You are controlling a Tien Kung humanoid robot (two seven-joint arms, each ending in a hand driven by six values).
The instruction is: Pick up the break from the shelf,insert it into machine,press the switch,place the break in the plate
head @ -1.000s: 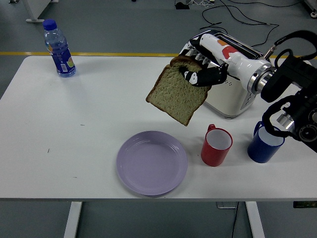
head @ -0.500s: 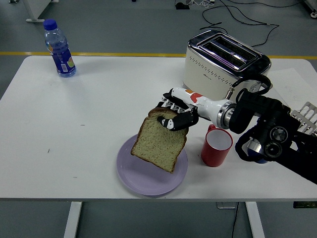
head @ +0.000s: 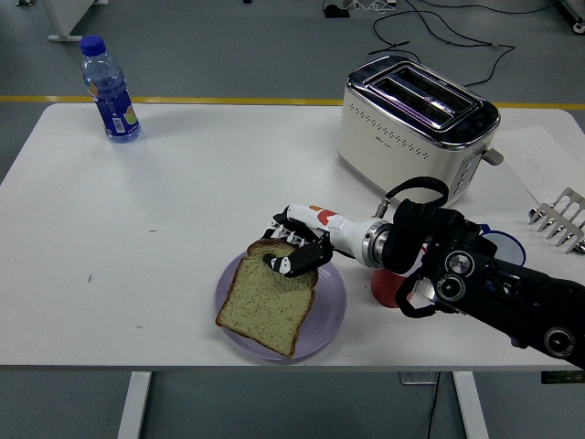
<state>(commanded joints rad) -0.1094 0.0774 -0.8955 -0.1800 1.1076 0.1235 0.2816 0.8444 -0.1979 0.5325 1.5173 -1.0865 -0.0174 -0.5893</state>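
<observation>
Bread, a brown wholemeal slice [head: 267, 302], lay on the round lilac plate [head: 329, 311] near the desk's front edge; the right hand [head: 294, 253] gripped its top crust, only release apparently remaining.

One bread slice [head: 266, 302], one plate [head: 331, 306], one toaster [head: 416, 123], one bottle [head: 107, 89], two cups [head: 383, 286] (both mostly hidden), one rack [head: 558, 219]

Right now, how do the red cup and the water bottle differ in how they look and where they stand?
The water bottle is tall, clear and capped in blue, while the red cup is short, opaque and red. The bottle stands in full view at the table's far left corner; the cup sits near the front, right of the purple plate, mostly hidden behind the robot's right arm. Both stand on the white table.
</observation>
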